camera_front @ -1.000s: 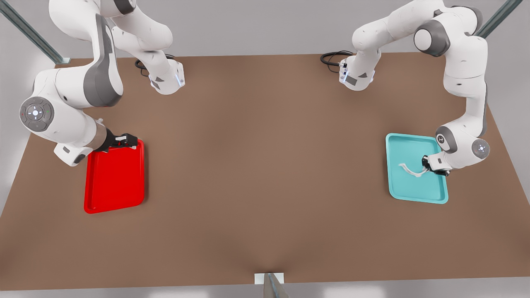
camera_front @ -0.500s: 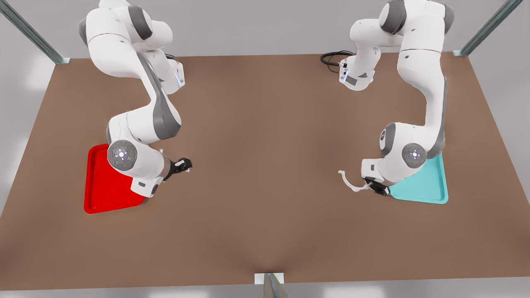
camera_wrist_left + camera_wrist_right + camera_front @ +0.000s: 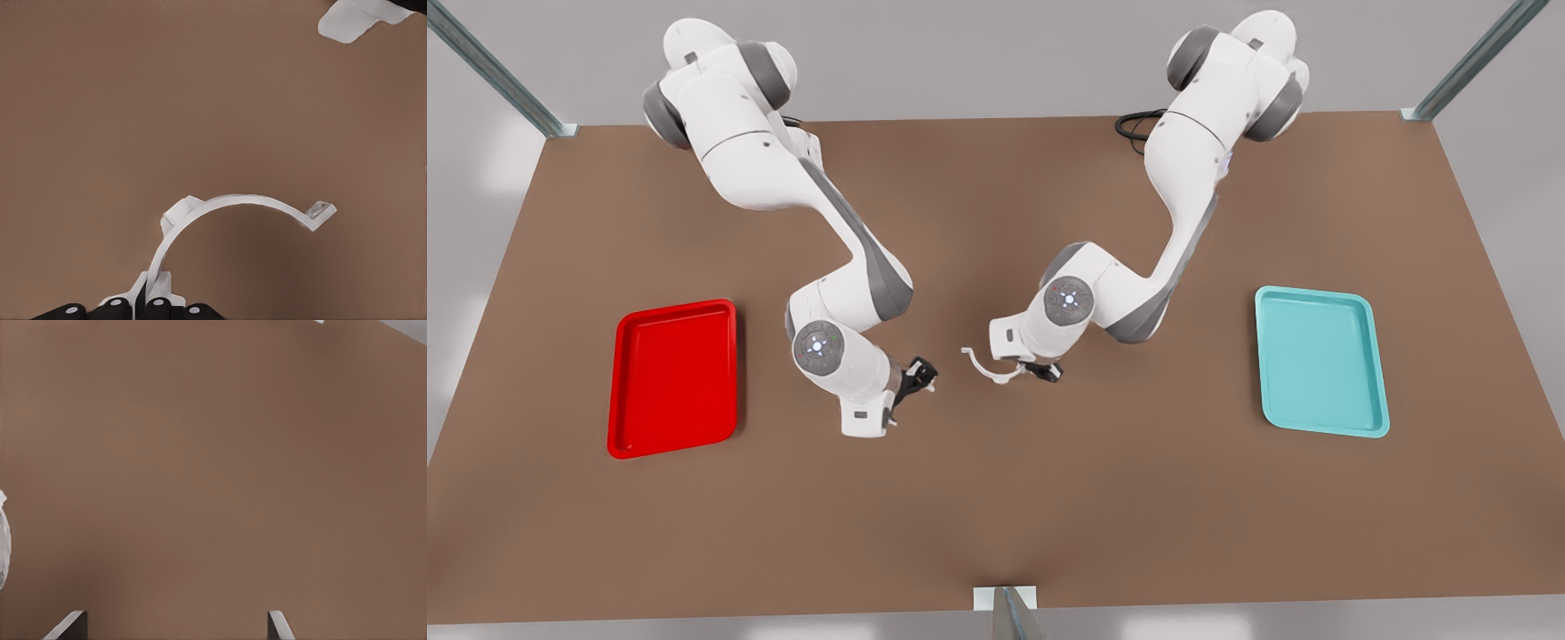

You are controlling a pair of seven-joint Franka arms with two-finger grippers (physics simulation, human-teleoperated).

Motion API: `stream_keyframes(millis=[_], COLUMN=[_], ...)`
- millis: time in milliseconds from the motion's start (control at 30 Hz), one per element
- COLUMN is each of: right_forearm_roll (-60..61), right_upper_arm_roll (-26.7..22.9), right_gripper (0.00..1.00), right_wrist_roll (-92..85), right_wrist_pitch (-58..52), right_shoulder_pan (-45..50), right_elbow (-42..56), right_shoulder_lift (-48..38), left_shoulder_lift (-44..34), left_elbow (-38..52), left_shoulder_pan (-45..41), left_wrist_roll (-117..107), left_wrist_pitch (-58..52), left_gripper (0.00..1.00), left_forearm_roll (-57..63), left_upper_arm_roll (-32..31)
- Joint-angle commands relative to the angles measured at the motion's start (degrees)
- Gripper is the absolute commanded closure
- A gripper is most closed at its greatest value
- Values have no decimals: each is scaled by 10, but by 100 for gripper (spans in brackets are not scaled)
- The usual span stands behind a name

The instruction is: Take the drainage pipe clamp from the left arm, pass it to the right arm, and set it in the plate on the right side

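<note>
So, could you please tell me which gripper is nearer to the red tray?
The right gripper: it hangs open over the table centre, on the red tray's side. The left gripper, holding the pipe clamp, is farther off.

front view high above the brown table (image 3: 996,498), looking steeply down from opposite the arm bases, left wrist view close over the tabletop past its own fingers (image 3: 157,308), right wrist view likewise near the tabletop, all three sharing the table's middle
</note>
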Motion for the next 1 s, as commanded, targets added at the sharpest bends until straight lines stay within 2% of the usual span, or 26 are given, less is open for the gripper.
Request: stream_keyframes(millis=[0,300,567,967], right_forearm_roll=[13,80,83,80], right_upper_arm_roll=[4,21,50,57], right_gripper=[0,0,0,0], right_wrist_roll=[-76,-172,-172,-209], right_wrist_pitch=[70,107,165,177], right_shoulder_pan=[0,-8,-2,3], right_elbow=[0,-92,-103,-110], right_shoulder_lift=[1,-52,-29,9], left_shoulder_lift=[10,16,17,17], left_elbow=[18,27,29,29], left_shoulder_pan=[-7,-15,-22,-22], left_wrist_roll=[-334,-349,-359,-379], left_wrist_pitch=[-2,-4,-4,-1], left_gripper=[79,79,79,79], left_forearm_roll=[6,7,8,6], left_upper_arm_roll=[0,0,2,1])
